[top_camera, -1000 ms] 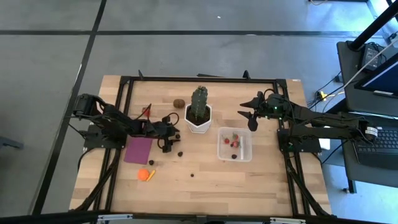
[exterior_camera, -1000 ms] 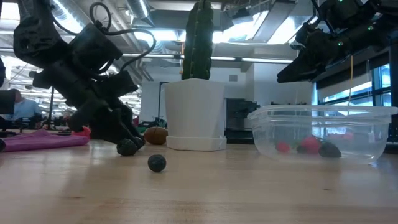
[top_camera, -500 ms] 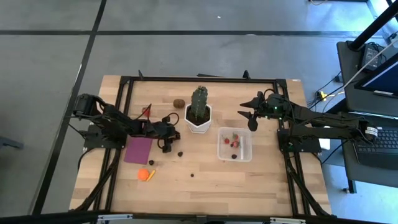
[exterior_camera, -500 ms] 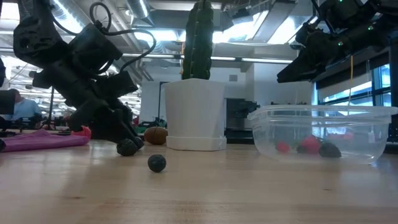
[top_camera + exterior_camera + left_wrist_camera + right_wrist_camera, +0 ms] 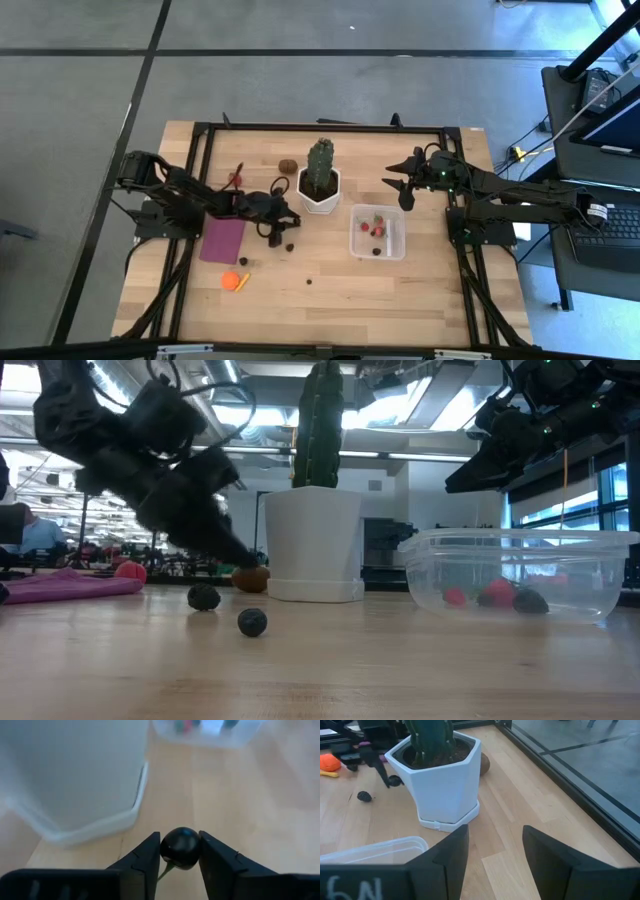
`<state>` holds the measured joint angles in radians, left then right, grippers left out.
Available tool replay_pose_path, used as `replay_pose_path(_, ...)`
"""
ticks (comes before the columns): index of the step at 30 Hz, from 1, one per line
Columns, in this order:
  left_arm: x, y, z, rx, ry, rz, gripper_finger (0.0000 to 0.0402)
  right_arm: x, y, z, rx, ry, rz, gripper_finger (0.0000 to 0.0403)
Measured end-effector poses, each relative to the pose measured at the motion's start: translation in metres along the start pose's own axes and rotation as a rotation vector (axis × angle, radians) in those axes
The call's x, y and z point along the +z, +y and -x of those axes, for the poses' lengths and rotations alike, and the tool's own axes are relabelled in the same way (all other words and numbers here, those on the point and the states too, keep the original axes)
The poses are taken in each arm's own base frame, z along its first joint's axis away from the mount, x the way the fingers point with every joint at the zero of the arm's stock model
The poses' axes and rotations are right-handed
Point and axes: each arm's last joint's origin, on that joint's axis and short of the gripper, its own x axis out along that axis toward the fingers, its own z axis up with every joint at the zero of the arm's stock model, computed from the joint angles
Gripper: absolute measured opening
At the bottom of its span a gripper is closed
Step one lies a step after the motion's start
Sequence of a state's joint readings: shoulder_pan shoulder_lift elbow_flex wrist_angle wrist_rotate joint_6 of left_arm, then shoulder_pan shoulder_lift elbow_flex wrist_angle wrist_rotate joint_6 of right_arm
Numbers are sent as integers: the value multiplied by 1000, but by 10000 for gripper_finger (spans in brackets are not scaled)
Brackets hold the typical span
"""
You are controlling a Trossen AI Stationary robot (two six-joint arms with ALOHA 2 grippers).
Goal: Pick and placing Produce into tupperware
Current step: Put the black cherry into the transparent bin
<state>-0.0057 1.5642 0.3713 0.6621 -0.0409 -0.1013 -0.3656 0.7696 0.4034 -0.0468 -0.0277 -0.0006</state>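
Tupperware [image 5: 378, 233] beside the cactus pot [image 5: 318, 192] holds a few pieces; orange piece [image 5: 232, 281], kiwi [image 5: 287, 166] and loose berries remain on the table. Left gripper [image 5: 180, 851] pinches a dark berry [image 5: 180, 848] near the pot; right gripper [image 5: 492, 851], fingers spread, waits above the tupperware's far edge.

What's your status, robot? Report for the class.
Left hand shut on dark berry, lifted beside cactus pot. Right hand open, waiting above tupperware. Pot near path.

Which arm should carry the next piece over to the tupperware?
Left. Its gripper is already shut on a dark berry beside the white pot; the right gripper hangs open and empty behind the tupperware.
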Motion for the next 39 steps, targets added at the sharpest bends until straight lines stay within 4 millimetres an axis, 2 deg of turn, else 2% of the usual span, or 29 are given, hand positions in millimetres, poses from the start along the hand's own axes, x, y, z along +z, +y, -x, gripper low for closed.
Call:
replay_pose_path(7, 36, -17, -9, -56, -99, -89, 99, 0, 0, 0, 0, 0, 0, 188)
replay_pose_path(14, 84, -37, -19, -40, -12, -133, 112, 0, 0, 0, 0, 0, 0, 188)
replay_pose_path(19, 120, -53, -17, 33, -24, -203, 99, 0, 0, 0, 1, 0, 0, 188)
replay_pose_path(25, 151, -69, -10, 34, -77, -189, 106, -1, 0, 0, 3, 5, 0, 188)
replay_pose_path(33, 176, -78, -3, 122, -115, -180, 99, -7, 0, 0, 3, 73, -10, 188)
replay_pose_path(39, 187, -67, -3, 150, -137, -130, 99, -9, 0, 0, 1, 98, -54, 188)
